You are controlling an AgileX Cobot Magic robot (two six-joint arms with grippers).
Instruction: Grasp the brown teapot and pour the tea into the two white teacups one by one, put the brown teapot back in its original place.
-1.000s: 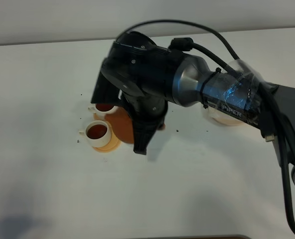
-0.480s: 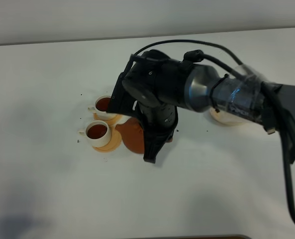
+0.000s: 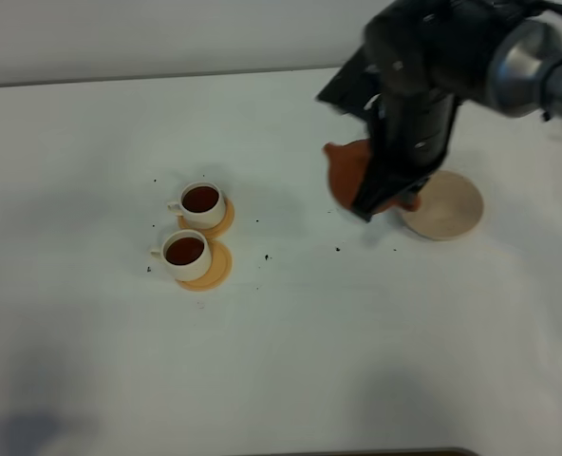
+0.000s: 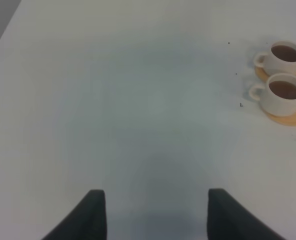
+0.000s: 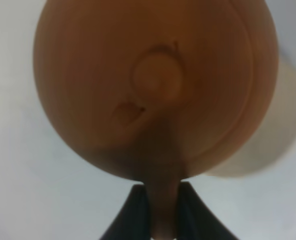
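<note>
The brown teapot [image 3: 349, 169] hangs in the air in my right gripper [image 3: 381, 195], just left of the pale beige coaster [image 3: 447, 207]. The right wrist view shows the teapot [image 5: 153, 80] from above, with the fingers [image 5: 135, 212] shut on its handle and the beige coaster [image 5: 268, 145] partly hidden behind it. The two white teacups [image 3: 202, 202] [image 3: 186, 253] stand on orange coasters at centre left, both holding dark tea [image 3: 201, 199]. The left wrist view shows both cups [image 4: 285, 56] [image 4: 283, 92]. My left gripper [image 4: 150, 215] is open, empty and well away from them.
The white table [image 3: 290, 351] carries a few dark specks around the cups [image 3: 265, 256]. Its far edge meets a grey wall [image 3: 148, 38]. The right arm [image 3: 471, 47] reaches in from the upper right.
My right gripper has carried the teapot away from the cups to the right, up to the beige coaster. Both cups stay filled and still.
</note>
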